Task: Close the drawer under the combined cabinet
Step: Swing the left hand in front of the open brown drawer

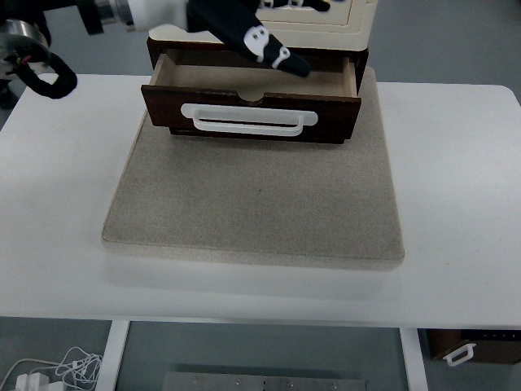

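A cream cabinet (326,24) stands at the far edge of a beige mat (252,204). Its dark brown bottom drawer (252,110) is pulled out toward me, with a white handle (248,120) on its front and an empty wooden inside (244,81). My left hand (281,55), black with white markings, comes in from the upper left. It lies across the cabinet front, just above the back of the drawer. Its fingers (295,63) are stretched out and hold nothing.
The mat lies on a white table (456,179). A black cable loop (49,77) hangs at the table's far left corner. Below the table, at the bottom right, stands a dark box with a white handle (460,354). White cables (65,366) lie on the floor at the bottom left.
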You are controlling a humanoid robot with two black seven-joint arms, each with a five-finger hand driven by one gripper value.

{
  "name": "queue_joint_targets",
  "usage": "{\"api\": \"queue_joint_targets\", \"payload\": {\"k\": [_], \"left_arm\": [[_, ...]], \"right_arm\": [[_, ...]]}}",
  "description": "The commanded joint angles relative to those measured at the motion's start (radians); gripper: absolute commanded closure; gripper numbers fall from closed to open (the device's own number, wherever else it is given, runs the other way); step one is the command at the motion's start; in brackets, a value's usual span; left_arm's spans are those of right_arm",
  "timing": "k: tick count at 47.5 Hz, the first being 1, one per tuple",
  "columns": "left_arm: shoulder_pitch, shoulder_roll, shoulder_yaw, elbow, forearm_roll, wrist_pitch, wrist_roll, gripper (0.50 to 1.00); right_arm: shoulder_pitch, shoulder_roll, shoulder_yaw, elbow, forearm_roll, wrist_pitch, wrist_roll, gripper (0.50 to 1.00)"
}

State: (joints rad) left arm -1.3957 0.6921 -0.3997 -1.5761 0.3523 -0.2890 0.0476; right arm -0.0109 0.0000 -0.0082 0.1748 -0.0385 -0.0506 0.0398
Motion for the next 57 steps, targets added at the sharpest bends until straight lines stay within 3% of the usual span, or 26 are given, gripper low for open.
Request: {"api": "queue_joint_targets", "payload": {"k": [1, 11, 20, 40, 49, 57], "left_arm": [[0.003, -0.046, 0.036, -0.001, 0.049, -0.007, 0.018, 0.506], [0.009, -0.117, 0.159, -0.001, 0.135, -0.047, 0.107, 0.506], [0.017, -0.132, 0.234, -0.001, 0.247, -0.090, 0.136, 0.506], [-0.005, -0.154, 0.248, 0.042, 0.254, -0.246, 0.431, 0.506], [-0.026, -0.155, 0.248, 0.152, 0.257, -0.317, 0.456, 0.504], [-0.039, -0.157, 0.249, 0.199, 0.263, -0.322, 0.460, 0.506]], "right_arm": [[0.000, 0.000, -0.001, 0.000, 0.000, 0.000, 0.000, 0.548], [0.000, 0.000, -0.001, 0.000, 0.000, 0.000, 0.000, 0.548], [0.000, 0.000, 0.001, 0.000, 0.000, 0.000, 0.000, 0.548], [0.000, 0.000, 0.001, 0.000, 0.000, 0.000, 0.000, 0.548], [0.000, 0.000, -0.001, 0.000, 0.000, 0.000, 0.000, 0.548], [0.000, 0.000, -0.001, 0.000, 0.000, 0.000, 0.000, 0.548]]}}
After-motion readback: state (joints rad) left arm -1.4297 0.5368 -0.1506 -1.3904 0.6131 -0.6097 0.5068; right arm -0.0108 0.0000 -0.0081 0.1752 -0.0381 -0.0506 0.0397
